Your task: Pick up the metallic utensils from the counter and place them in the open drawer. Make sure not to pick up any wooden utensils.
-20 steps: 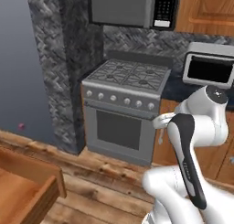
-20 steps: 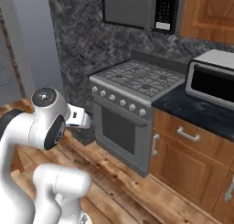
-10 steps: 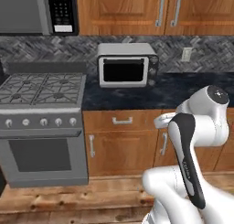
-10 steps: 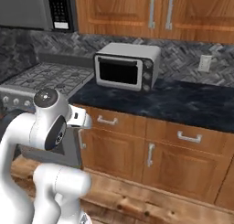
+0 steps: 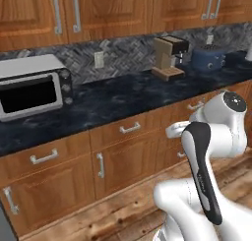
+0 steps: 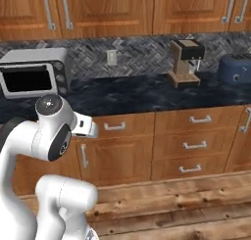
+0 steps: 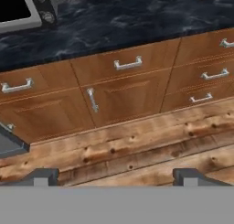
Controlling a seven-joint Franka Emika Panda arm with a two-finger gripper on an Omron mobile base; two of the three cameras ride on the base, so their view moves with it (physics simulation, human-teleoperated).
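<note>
The robot faces a stretch of black marble counter (image 5: 123, 100) and nothing of the job looks started. In the hand view the gripper (image 7: 114, 176) carries nothing, its two dark fingertips (image 7: 41, 176) set wide apart at the bottom of the frame, pointing down at the plank floor (image 7: 137, 154) in front of the lower cabinets (image 7: 123, 99). The arm (image 5: 202, 151) is folded close to the body, well back from the counter edge.

Where are the metallic utensils? On the stretch of counter in the frames, no knife, no metal spoon and no wooden utensil can be made out. What stands there is a toaster oven (image 5: 32, 90) at the left, a coffee machine (image 6: 186, 62) against the backsplash, and a blue toaster (image 6: 235, 70) at the far right. The drawer fronts (image 6: 201, 119) below all sit closed, so the open drawer is not here either.

So the judgement: both metal pieces are left to collect, and first the utensils and the drawer have to be found. Everything remains ahead, with the hand wide and ready for a first grasp
</note>
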